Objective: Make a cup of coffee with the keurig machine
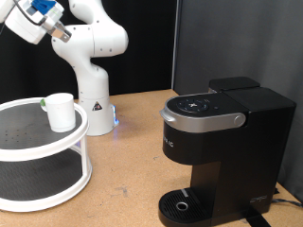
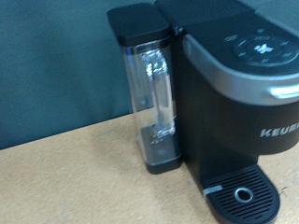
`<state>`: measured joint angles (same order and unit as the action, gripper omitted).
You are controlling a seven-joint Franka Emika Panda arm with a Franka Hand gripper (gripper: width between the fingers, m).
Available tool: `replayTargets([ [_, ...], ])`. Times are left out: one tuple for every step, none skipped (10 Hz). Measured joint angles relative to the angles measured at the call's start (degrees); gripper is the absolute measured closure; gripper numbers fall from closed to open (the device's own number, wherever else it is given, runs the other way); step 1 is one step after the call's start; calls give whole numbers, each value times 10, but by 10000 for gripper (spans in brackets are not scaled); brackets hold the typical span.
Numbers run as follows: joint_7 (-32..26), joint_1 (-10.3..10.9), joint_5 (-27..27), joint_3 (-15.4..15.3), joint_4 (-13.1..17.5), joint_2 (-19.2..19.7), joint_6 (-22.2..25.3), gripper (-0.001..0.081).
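Exterior view: gripper (image 1: 62,35) up at top left, can't tell if open/closed, cup (image 1: 61,111) on round white rack (image 1: 80,156), well apart from keurig machine (image 1: 222,151) w/ lid down.

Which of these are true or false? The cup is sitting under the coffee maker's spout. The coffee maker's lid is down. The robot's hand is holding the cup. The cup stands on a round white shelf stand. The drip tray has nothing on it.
1. The cup is under the spout: false. It stands apart from the coffee maker, toward the exterior view's left.
2. The lid is down: true.
3. The hand holds the cup: false. It is raised at the exterior view's top left, well above the cup, with nothing seen between its fingers.
4. The cup stands on the round white shelf stand: true, on its upper tier.
5. The drip tray has nothing on it: true.
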<state>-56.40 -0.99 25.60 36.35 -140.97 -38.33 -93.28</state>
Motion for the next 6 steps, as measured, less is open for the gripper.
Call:
replayTargets([
  [0, -9, -17, 4, 0, -1, 19, 806],
  [0, -24, -38, 9, 1, -4, 43, 806],
  [0, -40, -58, 13, 2, -10, 58, 806],
  [-1, -57, -65, 16, 2, -20, 59, 806],
  [-2, -73, -69, 21, 2, -31, 59, 806],
  [-4, -87, -77, 28, 2, -43, 61, 806],
])
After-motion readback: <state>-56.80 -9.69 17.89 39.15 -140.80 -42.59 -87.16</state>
